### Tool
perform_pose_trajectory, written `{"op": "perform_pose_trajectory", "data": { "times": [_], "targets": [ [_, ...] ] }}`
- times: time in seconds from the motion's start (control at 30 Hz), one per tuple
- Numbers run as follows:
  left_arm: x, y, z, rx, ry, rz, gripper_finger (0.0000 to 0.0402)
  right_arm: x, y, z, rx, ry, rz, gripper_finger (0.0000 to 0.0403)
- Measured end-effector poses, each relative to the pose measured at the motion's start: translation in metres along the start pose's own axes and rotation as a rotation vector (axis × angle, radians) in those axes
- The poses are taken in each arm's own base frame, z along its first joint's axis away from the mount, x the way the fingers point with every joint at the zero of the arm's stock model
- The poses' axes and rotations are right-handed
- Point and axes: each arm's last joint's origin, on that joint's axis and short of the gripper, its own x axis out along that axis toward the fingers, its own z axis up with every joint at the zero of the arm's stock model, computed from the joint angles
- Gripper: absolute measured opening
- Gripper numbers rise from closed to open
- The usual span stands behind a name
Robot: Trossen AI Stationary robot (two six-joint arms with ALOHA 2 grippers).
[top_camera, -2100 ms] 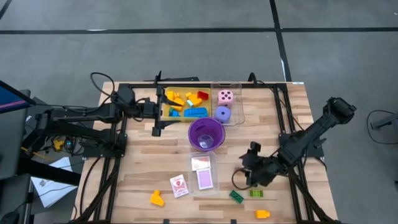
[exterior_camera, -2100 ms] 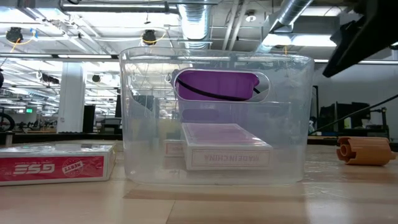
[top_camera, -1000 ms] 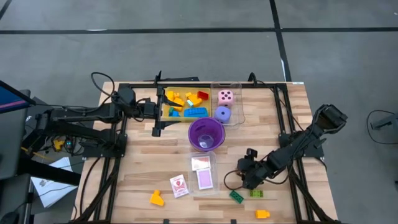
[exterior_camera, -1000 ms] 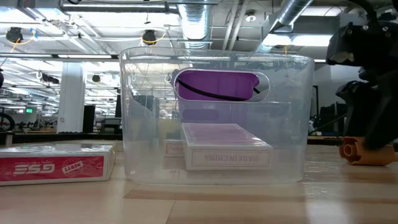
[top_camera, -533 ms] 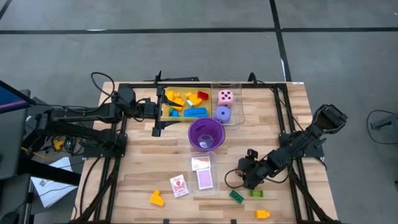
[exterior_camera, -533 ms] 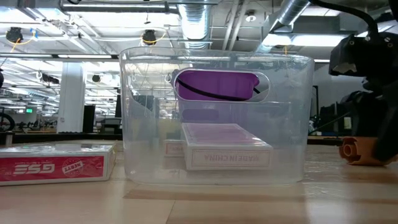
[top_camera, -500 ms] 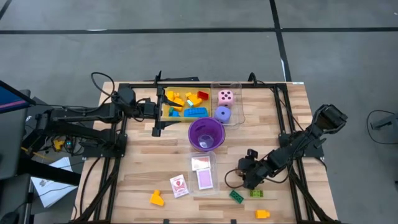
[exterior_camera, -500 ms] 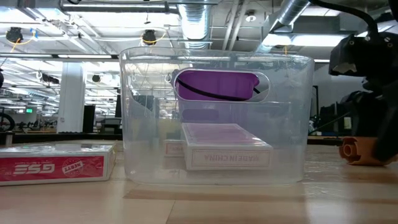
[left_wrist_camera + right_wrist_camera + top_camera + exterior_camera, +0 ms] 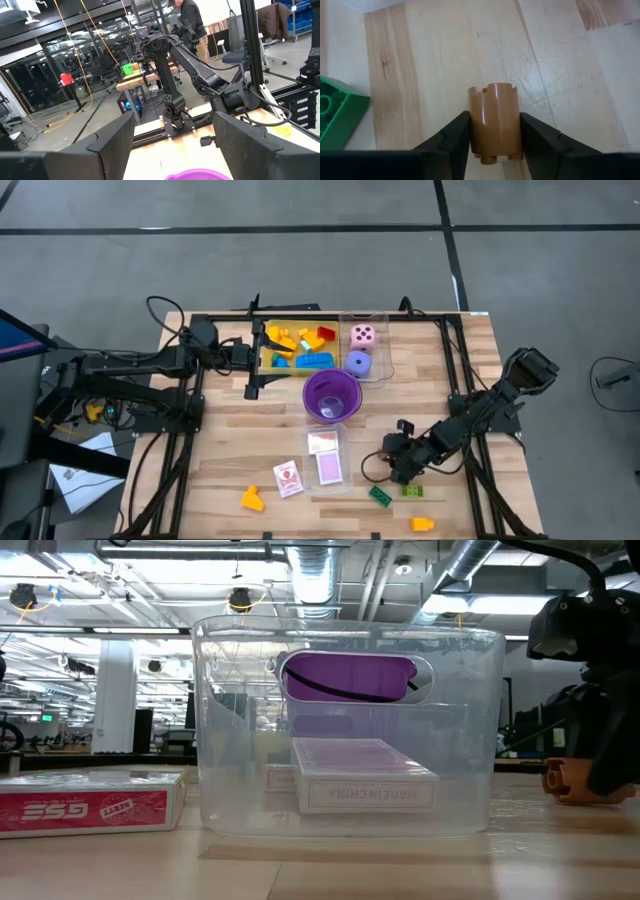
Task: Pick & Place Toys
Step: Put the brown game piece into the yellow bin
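The orange-brown cylindrical plastic brick (image 9: pixel 495 120) with a notched end lies on the wooden table (image 9: pixel 220 450), toward its right front area, between the clear rectangular tray (image 9: pixel 345 730) and the table's right side. In the right wrist view both dark fingers (image 9: pixel 452 137) press against its two sides, so the right gripper (image 9: pixel 391 470) is closed on it. In the low view the same brick (image 9: pixel 567 780) rests on the tabletop, partly covered by the dark gripper body.

Just beside the brick lies a dark green studded brick (image 9: pixel 337 112); from above it (image 9: pixel 380 496) sits in front of the gripper, with a light green brick (image 9: pixel 411 491) next to it and a small yellow brick (image 9: pixel 422 524) near the front edge.

The clear tray holds a pink card box (image 9: pixel 329 469). A white-red card box (image 9: pixel 288 478) lies flat on the table just left of the tray, and a yellow-orange brick (image 9: pixel 251 499) lies farther left.

A purple translucent cup (image 9: pixel 331 396) stands upright behind the tray. At the rear, a yellow tray (image 9: pixel 264 367) contains yellow, orange, red and blue bricks (image 9: pixel 300 347). The adjoining clear tray (image 9: pixel 383 345) contains a pink dotted die (image 9: pixel 363 335) and a purple die (image 9: pixel 358 363).

The left gripper (image 9: pixel 256 370) is positioned at the yellow tray's left edge, well apart from the brick. Its fingers (image 9: pixel 112 145) stand apart with nothing between them.
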Motion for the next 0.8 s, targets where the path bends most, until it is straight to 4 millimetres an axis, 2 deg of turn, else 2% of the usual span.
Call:
{"op": "perform_pose_trajectory", "data": {
  "times": [0.07, 0.23, 0.4, 0.53, 0.8],
  "targets": [
    [0.0, 0.0, 0.0, -0.001, 0.004, -0.002, 0.0264, 0.0, 0.0, 0.0, 0.003, -0.005, 0.005, 0.0131],
    [0.0, -0.001, -0.003, -0.007, 0.027, -0.009, 0.0264, -0.002, 0.001, 0.003, 0.019, -0.031, 0.006, 0.0132],
    [0.0, -0.002, -0.007, -0.019, 0.077, -0.023, 0.0264, -0.013, 0.004, 0.01, -0.001, -0.095, -0.01, 0.0147],
    [-0.001, -0.003, -0.01, -0.025, 0.1, -0.029, 0.0264, -0.031, 0.005, 0.024, -0.045, -0.166, -0.027, 0.0138],
    [-0.001, -0.007, -0.015, -0.041, 0.158, -0.058, 0.0264, -0.092, -0.002, 0.055, -0.173, -0.363, -0.113, 0.0135]
  ]
}}
